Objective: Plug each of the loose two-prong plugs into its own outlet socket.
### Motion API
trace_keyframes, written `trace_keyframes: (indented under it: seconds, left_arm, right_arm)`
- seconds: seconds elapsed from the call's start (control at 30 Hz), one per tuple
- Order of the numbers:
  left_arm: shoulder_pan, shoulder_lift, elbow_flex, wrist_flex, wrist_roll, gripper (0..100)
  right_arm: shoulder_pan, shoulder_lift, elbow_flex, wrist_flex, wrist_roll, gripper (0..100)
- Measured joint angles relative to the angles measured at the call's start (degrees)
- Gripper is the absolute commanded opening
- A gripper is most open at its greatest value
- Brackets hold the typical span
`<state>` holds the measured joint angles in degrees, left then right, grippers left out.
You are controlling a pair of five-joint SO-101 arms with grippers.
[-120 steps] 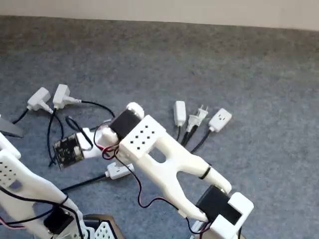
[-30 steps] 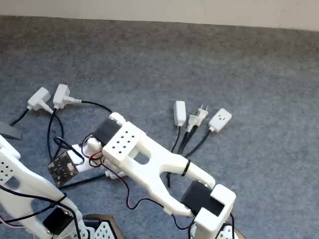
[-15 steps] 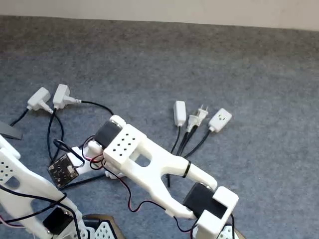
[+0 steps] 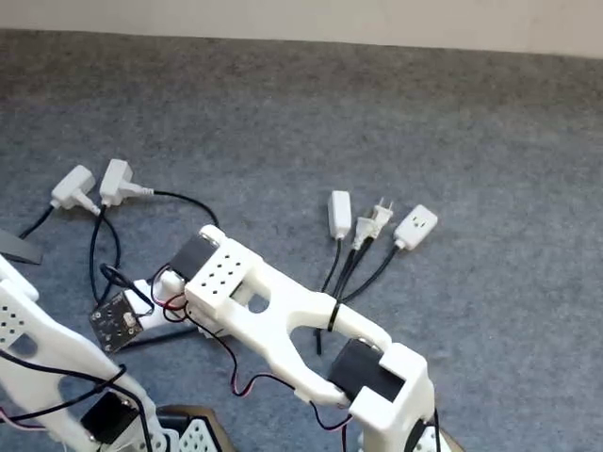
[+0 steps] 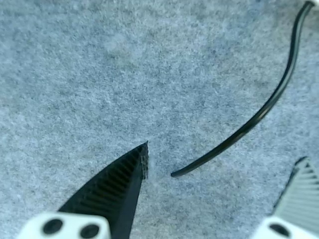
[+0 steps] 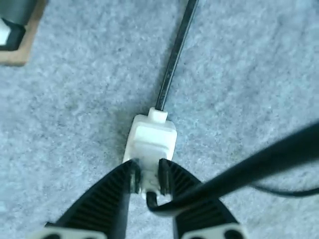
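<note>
A white connector (image 6: 152,142) lies on the grey table (image 6: 259,59) with the right claw (image 6: 148,174) clamped on its near end, so I cannot tell whether it is a plug or a socket. From above, the right arm (image 4: 283,311) hides it. A two-prong plug (image 4: 378,216) and a socket (image 4: 415,227) lie beyond. The left claw (image 5: 222,162) is wide apart over a black cable (image 5: 264,109).

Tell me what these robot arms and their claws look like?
The right arm and left arm are chunky white plastic shells with black motor blocks at the joints. Red and black wires loop outside. One plate has a grid of small holes. The right gripper has two black, ribbed, tapering fingers; the left gripper's are ribbed too.
</note>
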<state>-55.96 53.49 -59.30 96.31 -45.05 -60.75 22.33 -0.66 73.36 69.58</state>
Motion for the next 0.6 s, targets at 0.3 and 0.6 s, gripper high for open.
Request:
trace_keyframes:
  seconds: [0.3, 0.6]
  left_arm:
    - [0.09, 0.0, 0.0, 0.0, 0.0, 42]
    - [5.71, 0.0, -4.13, 3.16, 0.09, 42]
  right_arm:
    - [1.58, -2.29, -2.99, 3.34, -6.51, 31.5]
    - [5.01, -8.09, -21.36, 16.35, -12.04, 32.4]
